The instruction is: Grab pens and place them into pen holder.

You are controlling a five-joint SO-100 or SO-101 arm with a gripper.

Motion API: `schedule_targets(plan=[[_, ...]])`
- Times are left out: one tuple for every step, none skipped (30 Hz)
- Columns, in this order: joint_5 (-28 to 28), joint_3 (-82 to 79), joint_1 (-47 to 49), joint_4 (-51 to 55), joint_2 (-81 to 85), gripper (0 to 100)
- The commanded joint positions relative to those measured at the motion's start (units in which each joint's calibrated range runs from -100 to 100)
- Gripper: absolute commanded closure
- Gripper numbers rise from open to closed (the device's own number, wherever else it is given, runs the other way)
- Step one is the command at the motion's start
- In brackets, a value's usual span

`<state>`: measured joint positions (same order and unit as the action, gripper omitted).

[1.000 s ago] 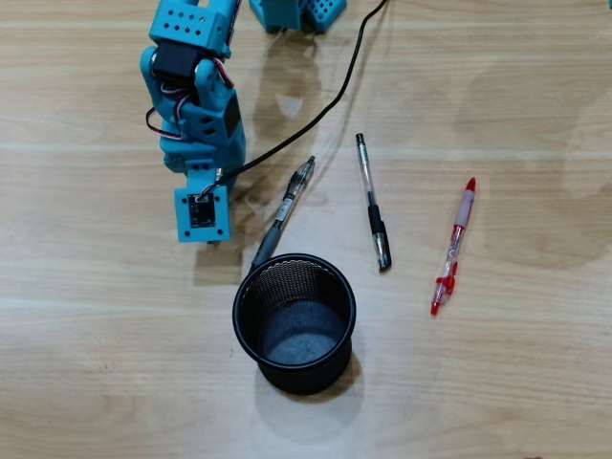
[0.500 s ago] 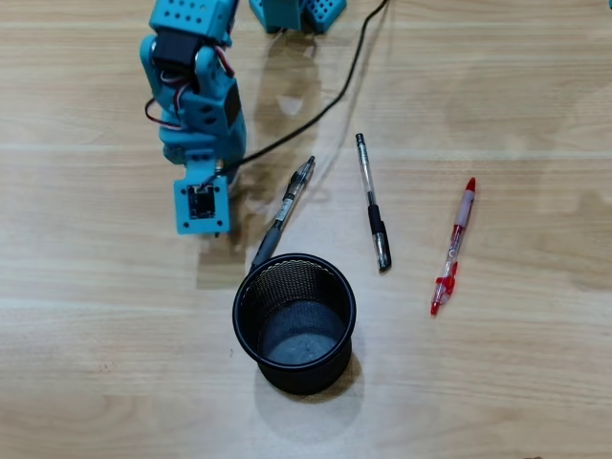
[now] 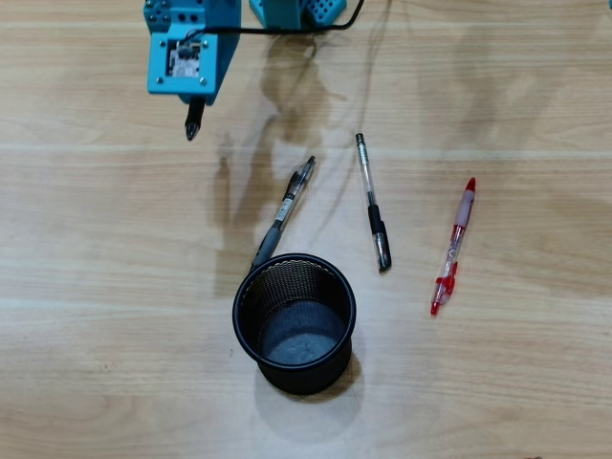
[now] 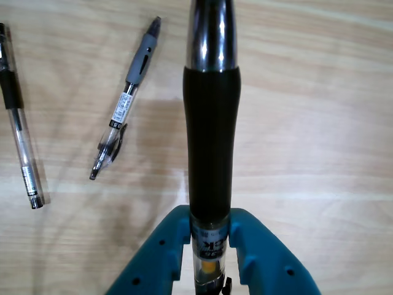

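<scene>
Wrist view: end effector (image 4: 210,246) around pen (image 4: 212,123).

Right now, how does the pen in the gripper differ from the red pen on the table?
The held black pen is clamped between the gripper fingers and lifted off the wood; the red pen lies flat on the table, untouched. The held pen has a dark sleeve and a shiny metal tip section; the red pen is red and translucent. Both are slim ballpoints, and neither is in the mesh pen holder.

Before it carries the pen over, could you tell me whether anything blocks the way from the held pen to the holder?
Nothing visible does. The gripper holds a pen above bare table; the holder is empty, with another pen beside its rim.
</scene>
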<state>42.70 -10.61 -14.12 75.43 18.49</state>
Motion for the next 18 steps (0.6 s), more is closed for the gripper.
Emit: schedule_targets(plan=[[1.3, -0.9, 3.5, 0.1, 7.3, 98], [2.0, -1.1, 4.6, 0.1, 8.2, 98], [2.6, -1.1, 5.9, 0.1, 8.9, 98], [3.0, -1.1, 7.2, 0.1, 9.4, 98], [3.5, -1.0, 8.4, 0.1, 9.9, 98], [4.0, -0.9, 9.6, -0.4, 10.2, 98], [4.6, -1.0, 10.8, -1.7, 10.4, 98], [5.1, -1.1, 12.3, -3.3, 10.5, 98], [5.4, -1.1, 13.6, -5.0, 10.3, 98], [5.8, -1.1, 15.1, -7.0, 10.0, 98], [6.3, -1.2, 16.3, -9.4, 9.9, 98], [6.8, -1.8, 17.7, -11.9, 9.8, 98], [7.1, -2.8, 18.8, -15.1, 9.8, 98], [7.5, -4.1, 19.7, -18.7, 9.8, 98], [7.9, -5.7, 20.4, -22.7, 9.7, 98], [8.2, -7.6, 21.2, -27.1, 9.6, 98], [8.6, -9.5, 21.8, -32.1, 9.2, 98], [8.9, -11.4, 22.2, -37.3, 8.5, 98]])
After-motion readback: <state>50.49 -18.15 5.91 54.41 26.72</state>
